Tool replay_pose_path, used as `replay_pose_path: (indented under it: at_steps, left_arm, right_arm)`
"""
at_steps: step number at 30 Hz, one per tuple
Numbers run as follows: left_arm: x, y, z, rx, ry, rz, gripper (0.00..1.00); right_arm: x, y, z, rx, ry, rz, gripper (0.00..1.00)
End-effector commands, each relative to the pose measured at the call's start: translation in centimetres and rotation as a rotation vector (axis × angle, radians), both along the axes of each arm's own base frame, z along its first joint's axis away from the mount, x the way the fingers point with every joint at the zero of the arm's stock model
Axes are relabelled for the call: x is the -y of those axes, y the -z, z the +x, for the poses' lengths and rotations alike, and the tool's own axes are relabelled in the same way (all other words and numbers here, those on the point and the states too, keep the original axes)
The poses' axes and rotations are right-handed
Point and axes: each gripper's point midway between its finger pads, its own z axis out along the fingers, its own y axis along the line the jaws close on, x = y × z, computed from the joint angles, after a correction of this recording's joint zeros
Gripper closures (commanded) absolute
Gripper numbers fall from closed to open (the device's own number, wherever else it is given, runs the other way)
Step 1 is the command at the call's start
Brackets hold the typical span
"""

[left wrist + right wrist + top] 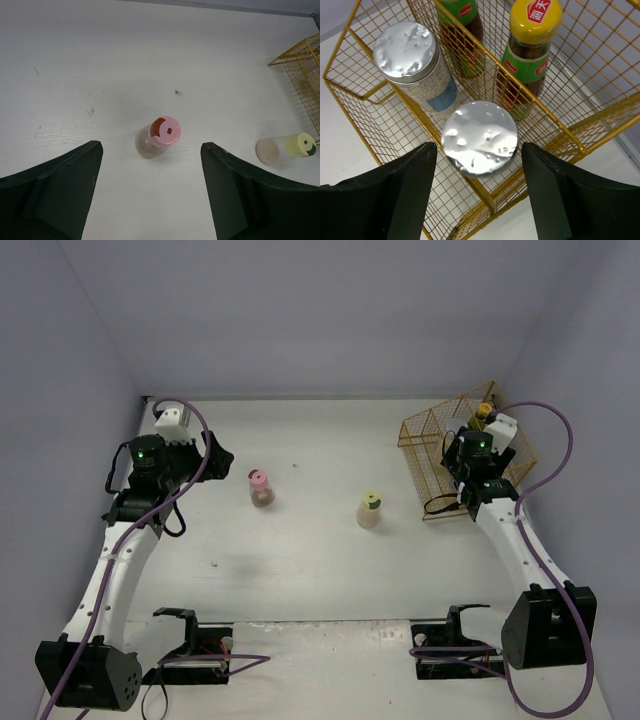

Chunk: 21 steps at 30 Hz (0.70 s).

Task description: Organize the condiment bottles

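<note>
The pink-lidded brown jar stands upright on the table, and the pale yellow-green-lidded jar stands to its right. My left gripper is open and empty, left of the pink-lidded jar, not touching it. The yellow-green-lidded jar shows at the right of that view. My right gripper is open above the gold wire basket. Its fingers flank, without touching, a silver-lidded jar. The second silver-lidded jar and two yellow-capped sauce bottles stand in the basket.
The gold basket sits at the table's back right, near the right wall; one yellow cap shows inside it. The basket's corner appears in the left wrist view. Two black stands sit at the near edge.
</note>
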Motion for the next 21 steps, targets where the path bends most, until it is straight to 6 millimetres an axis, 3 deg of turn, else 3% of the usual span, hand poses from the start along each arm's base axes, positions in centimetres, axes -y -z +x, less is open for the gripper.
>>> replay_pose_path:
  at_steps: [1,9,14,17,21]
  left_arm:
    - [0.1,-3.2,1.0,0.103,0.007,-0.024,0.20]
    - [0.2,-3.1,1.0,0.099,0.007,-0.026,0.20]
    - [0.2,-3.1,1.0,0.097,0.008,-0.027,0.20]
    - [0.2,-3.0,1.1,0.095,0.006,-0.027,0.20]
    - [0.2,-3.1,1.0,0.097,0.008,-0.027,0.20]
  right_arm:
    - [-0.5,-3.8,1.8,0.157,-0.014,0.029,0.30]
    - [-0.8,-4.9,1.6,0.165,-0.045,0.025,0.24]
    - [-2.2,-7.8,1.1,0.240,-0.151,0.022,0.23]
    - [-3.9,-9.0,0.6,0.270,-0.248,0.041,0.23]
    - [-7.8,-8.4,0.3,0.254,-0.438,0.102,0.21]
